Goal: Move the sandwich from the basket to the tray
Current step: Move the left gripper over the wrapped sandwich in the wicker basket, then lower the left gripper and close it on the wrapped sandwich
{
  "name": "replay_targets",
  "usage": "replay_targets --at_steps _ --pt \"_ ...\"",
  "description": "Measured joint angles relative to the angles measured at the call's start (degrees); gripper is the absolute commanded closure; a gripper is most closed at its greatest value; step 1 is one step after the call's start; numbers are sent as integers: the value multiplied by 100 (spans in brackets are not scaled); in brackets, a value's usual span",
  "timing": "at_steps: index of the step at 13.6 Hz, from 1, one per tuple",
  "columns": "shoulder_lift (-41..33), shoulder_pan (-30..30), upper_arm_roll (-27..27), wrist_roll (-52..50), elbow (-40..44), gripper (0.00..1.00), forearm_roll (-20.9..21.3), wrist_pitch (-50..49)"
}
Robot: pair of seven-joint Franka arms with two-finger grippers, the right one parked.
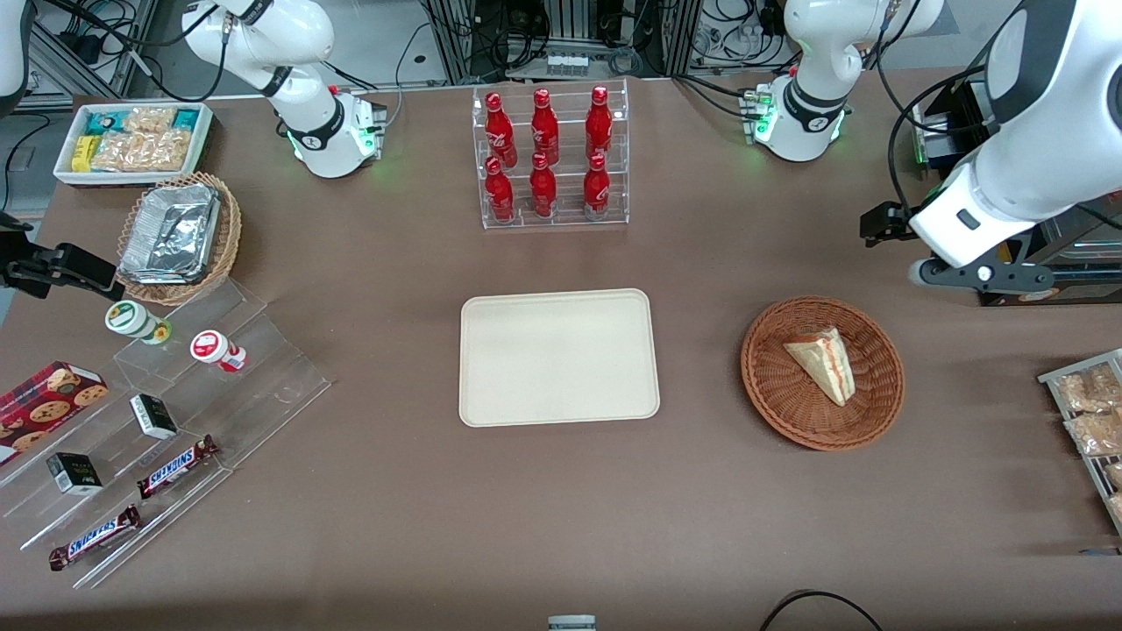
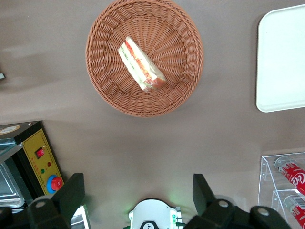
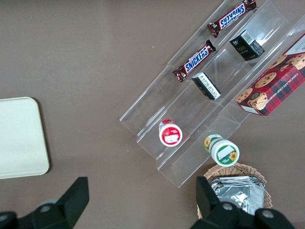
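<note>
A: Gripper (image 2: 136,198) is high above the bench (image 1: 368,526), fingers spread wide, nothing between them. Sandwich (image 2: 141,65) is well below it, lying flat in the basket (image 2: 102,81), slightly off centre.

B: How's it going to handle?

A: My guess: light and soft. Bread will crush if squeezed hard, and the filling stripe along the cut edge could smear or slide out. I'd close across the two flat bread faces near the thick end, gently, not on the pointed tip.

B: It's lying on a face though.

A: Right, so the fingers likely have to straddle the wedge across its width instead. Basket weave gives little room to get under.

B: Tray?

A: Tray (image 1: 558,358) is bare, well apart from the basket, further from the gripper, toward the parked arm. Wrist view only catches part of it; front view shows all of it. Wrist view shows the filling edge far better.
</note>
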Motion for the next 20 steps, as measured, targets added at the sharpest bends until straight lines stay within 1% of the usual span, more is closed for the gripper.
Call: replay_targets --at_steps 6,10,16,18,20 --pt "148 36 22 7 -66 0 0 74" --pt "340 41 25 6 -901 0 1 1126" --pt "388 145 67 -155 -2462 0 1 3300" --pt "395 153 72 -590 -2936 0 1 4059" --pt "440 161 75 -1511 -3253 0 1 4637"
